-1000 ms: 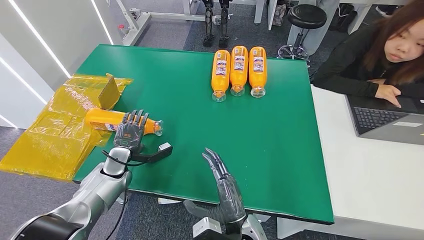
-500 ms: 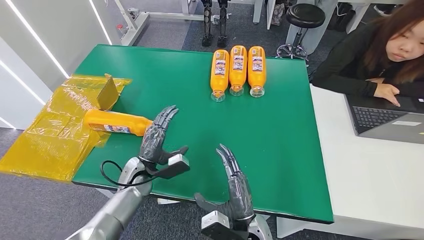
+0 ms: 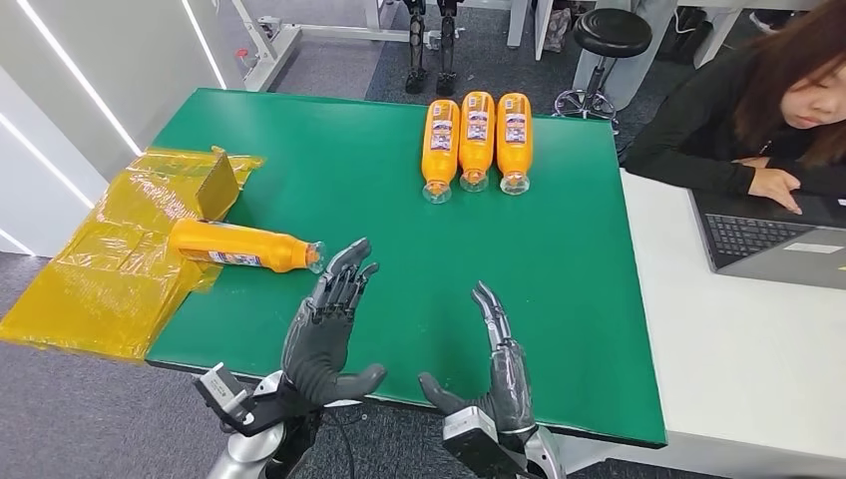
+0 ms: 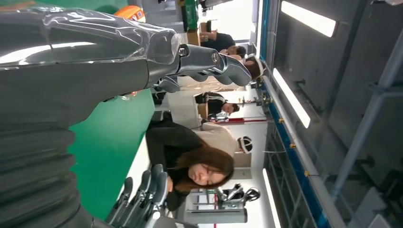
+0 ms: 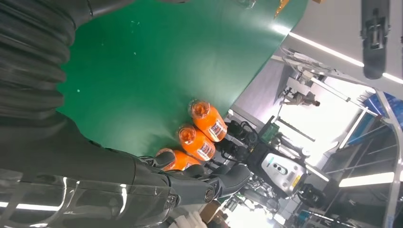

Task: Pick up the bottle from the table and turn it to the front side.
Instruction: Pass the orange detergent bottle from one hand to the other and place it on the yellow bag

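An orange bottle (image 3: pixel 242 246) lies on its side at the left of the green table (image 3: pixel 559 269), its cap end pointing right and its base on yellow plastic wrap (image 3: pixel 105 264). My left hand (image 3: pixel 324 327) hovers open just right of the cap, fingers spread, not touching the bottle. My right hand (image 3: pixel 496 364) is open near the table's front edge, holding nothing. In the left wrist view my left hand (image 4: pixel 95 71) fills the near side. In the right wrist view my right hand (image 5: pixel 142 185) reaches toward three orange bottles (image 5: pixel 197 137).
Three orange bottles (image 3: pixel 475 140) lie side by side at the table's far edge. A cardboard piece (image 3: pixel 214 185) stands on the yellow wrap. A person (image 3: pixel 758 110) sits at the right by a laptop (image 3: pixel 773 239) on a white desk. A stool (image 3: pixel 611 35) stands beyond.
My left hand has moved away from the bottle, drawn back toward me and to the right, and turned upright. My right hand has shifted right. The bottle lies where it was.
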Available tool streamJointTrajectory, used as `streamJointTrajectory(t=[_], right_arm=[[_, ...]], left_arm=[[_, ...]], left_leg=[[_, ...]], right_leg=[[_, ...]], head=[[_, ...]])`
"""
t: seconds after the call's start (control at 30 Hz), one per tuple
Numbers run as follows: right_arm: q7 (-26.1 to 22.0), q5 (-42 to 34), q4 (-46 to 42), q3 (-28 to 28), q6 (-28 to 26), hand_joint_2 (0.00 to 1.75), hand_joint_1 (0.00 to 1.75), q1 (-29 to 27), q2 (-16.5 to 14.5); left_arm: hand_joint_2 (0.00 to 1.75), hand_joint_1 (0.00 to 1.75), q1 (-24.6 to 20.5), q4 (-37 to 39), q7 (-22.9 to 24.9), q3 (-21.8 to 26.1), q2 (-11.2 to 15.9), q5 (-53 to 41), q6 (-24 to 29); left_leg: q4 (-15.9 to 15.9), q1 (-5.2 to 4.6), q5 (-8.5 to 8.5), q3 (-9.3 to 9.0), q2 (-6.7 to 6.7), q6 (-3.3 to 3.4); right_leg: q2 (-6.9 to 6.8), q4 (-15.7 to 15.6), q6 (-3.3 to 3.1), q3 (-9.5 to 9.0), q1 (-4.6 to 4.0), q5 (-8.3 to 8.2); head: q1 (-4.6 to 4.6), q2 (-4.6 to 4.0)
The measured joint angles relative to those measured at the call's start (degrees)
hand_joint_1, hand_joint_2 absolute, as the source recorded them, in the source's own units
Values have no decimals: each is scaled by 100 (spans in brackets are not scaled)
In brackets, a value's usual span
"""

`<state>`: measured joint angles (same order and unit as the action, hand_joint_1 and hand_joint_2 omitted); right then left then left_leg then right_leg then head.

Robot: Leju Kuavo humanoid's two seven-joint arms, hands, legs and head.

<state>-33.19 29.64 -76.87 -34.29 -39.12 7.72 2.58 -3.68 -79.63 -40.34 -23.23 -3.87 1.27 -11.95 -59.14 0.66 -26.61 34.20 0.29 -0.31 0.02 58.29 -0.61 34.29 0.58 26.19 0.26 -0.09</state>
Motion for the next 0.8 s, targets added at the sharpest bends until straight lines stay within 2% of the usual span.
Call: streamJointTrajectory(t=[0.13, 0.3, 0.5, 0.8], right_arm=[[26, 226, -385, 225, -4, 175, 0, -303, 30], [182, 513, -1191, 815, -5, 175, 0, -811, 130], [241, 646, -1894, 1390, -5, 175, 0, -1271, 248], [408, 591, -2225, 1710, 33, 175, 0, -1481, 305]], left_arm=[[175, 0, 187, -145, 1, 249, -109, -58, -58], [175, 0, 314, -193, 1, 616, -155, -125, -61], [175, 0, 357, -205, 1, 808, -180, -256, -1], [175, 0, 351, -208, 1, 921, -184, -291, 129]], left_leg=[[0, 0, 0, -1, -2, 0], [0, 0, 0, 1, -4, 0], [0, -1, -1, 2, -4, 1], [0, 0, 0, 0, -4, 1]], right_leg=[[-3, 0, 0, -1, 0, 0], [-4, 0, 0, 0, 0, 1], [-5, -1, 2, -1, 1, 2], [-4, 0, 1, -1, 0, 1]], head=[[0, 0], [-1, 0], [0, 0], [1, 0]])
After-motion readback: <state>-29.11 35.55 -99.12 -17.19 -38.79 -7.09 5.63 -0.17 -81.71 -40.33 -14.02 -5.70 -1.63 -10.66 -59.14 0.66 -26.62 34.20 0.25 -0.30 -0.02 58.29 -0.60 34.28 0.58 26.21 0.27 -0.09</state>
